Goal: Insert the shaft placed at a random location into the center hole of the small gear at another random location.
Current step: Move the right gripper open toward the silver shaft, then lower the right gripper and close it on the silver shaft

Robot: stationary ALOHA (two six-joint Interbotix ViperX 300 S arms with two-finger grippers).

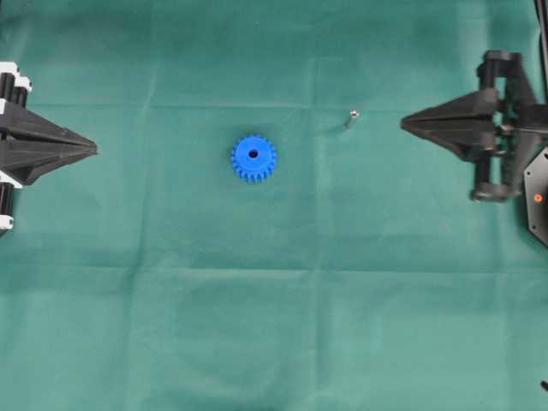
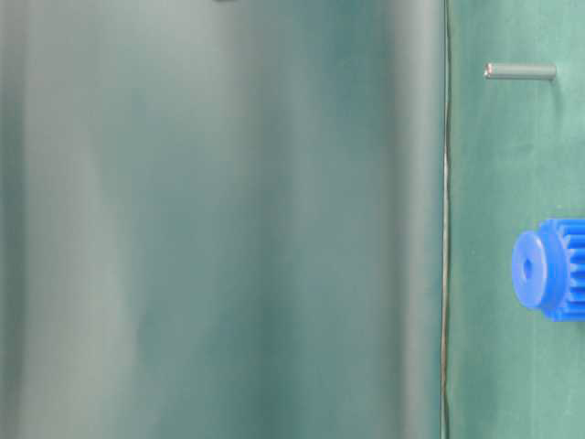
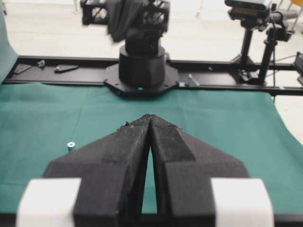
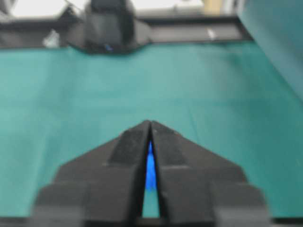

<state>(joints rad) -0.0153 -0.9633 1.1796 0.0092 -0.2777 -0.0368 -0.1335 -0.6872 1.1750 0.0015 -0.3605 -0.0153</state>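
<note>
Pin [image 1: 351, 117]: on end, green worktop [image 1: 274, 300], apart from gear [image 1: 253, 158].
Left tool [image 1: 92, 150], right tool [image 1: 406, 123]: fingers together, empty.
Risk: tiny pin tips, rolls if nudged.

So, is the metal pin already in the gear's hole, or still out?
Out. The pin stands on the green cloth, apart from the blue gear, whose hole shows dark and empty.

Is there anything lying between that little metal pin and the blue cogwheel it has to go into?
Nothing visible does. From overhead, only bare green cloth lies between the shaft and the small gear, and between the right gripper and the shaft.
</note>
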